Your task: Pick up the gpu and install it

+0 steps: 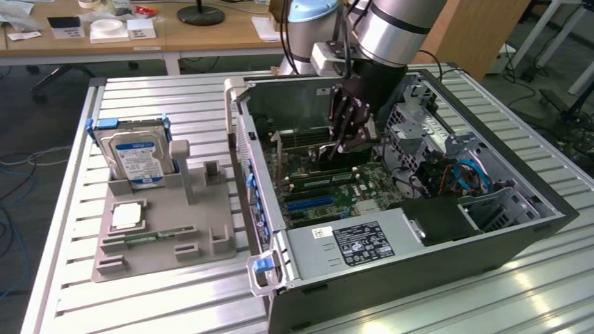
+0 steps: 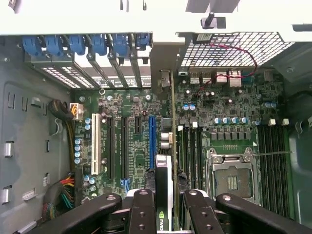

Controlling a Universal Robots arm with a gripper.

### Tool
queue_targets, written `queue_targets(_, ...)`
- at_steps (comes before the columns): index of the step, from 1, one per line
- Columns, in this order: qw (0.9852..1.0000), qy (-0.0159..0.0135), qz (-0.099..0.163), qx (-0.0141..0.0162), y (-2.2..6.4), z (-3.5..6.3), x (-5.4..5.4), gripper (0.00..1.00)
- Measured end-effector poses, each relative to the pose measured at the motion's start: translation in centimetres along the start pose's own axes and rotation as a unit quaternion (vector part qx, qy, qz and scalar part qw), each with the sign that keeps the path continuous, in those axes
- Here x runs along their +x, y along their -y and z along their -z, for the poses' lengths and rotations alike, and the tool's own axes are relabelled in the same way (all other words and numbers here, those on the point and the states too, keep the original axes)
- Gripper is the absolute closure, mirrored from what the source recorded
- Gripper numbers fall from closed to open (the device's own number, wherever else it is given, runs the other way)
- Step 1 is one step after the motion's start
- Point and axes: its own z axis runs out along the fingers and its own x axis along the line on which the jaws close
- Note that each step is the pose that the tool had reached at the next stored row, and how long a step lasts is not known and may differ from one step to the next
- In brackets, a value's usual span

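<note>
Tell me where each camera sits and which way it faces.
Exterior view: off the arm, raised above the table, angled down at the open computer case and parts holder; the arm and tool show.
Wrist view: on the wrist, facing down into the case onto the motherboard; the tool's fingers show.
Shared: the tool gripping the gpu edge-on over the motherboard.

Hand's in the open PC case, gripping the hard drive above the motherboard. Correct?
No: the hand grips the gpu, held edge-on above the motherboard, as the wrist view shows. The hard drive stands in the grey fixture outside the PC case.
</note>
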Motion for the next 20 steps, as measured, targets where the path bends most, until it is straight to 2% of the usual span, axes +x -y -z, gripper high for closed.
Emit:
queue_targets(1,1.0,-0.0002,0.0,-0.0018,0.08,0.02,0.0,0.73)
queue_targets(3,1.0,-0.0003,0.0,-0.0033,0.1,0.03,0.0,0.73)
queue_targets(17,1.0,-0.0002,0.0,-0.004,0.17,0.0,-0.01,0.73)
queue_targets(18,1.0,-0.0002,0.0,-0.006,0.27,0.01,-0.02,0.73)
queue_targets(20,0.9999,-0.0008,0.0,-0.0136,0.48,0.06,-0.03,0.73)
